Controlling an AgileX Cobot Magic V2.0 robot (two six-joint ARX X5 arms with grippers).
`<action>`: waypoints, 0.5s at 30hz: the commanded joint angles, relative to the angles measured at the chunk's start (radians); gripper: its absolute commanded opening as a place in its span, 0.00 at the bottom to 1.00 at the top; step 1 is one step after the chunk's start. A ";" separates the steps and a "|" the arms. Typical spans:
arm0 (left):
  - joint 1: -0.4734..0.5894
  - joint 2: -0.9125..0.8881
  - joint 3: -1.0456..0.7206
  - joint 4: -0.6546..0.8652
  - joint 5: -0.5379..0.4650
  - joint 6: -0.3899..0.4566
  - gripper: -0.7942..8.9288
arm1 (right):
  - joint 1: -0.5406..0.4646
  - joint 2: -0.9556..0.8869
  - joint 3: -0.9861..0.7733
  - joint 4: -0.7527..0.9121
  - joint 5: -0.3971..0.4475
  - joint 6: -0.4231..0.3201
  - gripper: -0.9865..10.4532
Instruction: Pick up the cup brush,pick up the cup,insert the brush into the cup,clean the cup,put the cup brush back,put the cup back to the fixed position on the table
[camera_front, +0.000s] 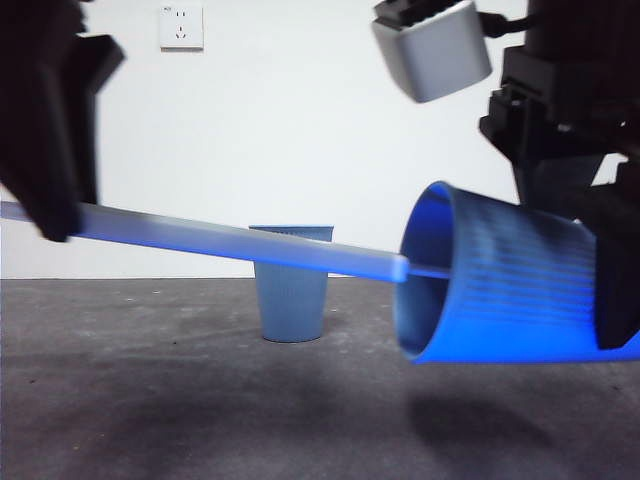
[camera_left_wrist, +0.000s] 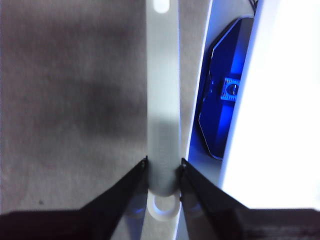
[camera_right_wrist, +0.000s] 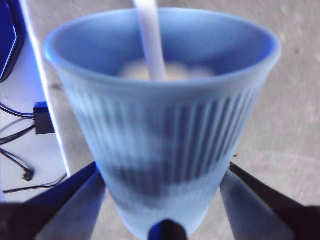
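The blue ribbed cup (camera_front: 510, 285) lies on its side in the air at the right, mouth to the left, held by my right gripper (camera_right_wrist: 162, 195), which is shut on its lower body (camera_right_wrist: 165, 145). The cup brush (camera_front: 230, 243) crosses the front view from the left. Its handle end is held by my left gripper (camera_left_wrist: 163, 167), which is shut on the handle (camera_left_wrist: 162, 100). Its other end passes into the cup's mouth. The cream sponge head (camera_right_wrist: 172, 72) shows inside the cup.
A second blue cup (camera_front: 291, 283) stands upright on the dark grey table (camera_front: 180, 400) at the middle back. A white wall with a socket (camera_front: 181, 27) is behind. A grey box (camera_front: 432, 50) hangs at the top right.
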 joint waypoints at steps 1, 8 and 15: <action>-0.003 0.021 -0.004 0.042 0.002 -0.001 0.07 | 0.024 0.021 0.005 0.019 -0.007 -0.004 0.07; -0.002 0.048 -0.004 0.052 0.023 -0.023 0.07 | 0.034 0.027 0.006 0.044 -0.016 -0.002 0.07; 0.030 0.029 -0.004 -0.045 -0.008 -0.034 0.07 | 0.032 0.027 0.006 -0.002 0.019 0.015 0.07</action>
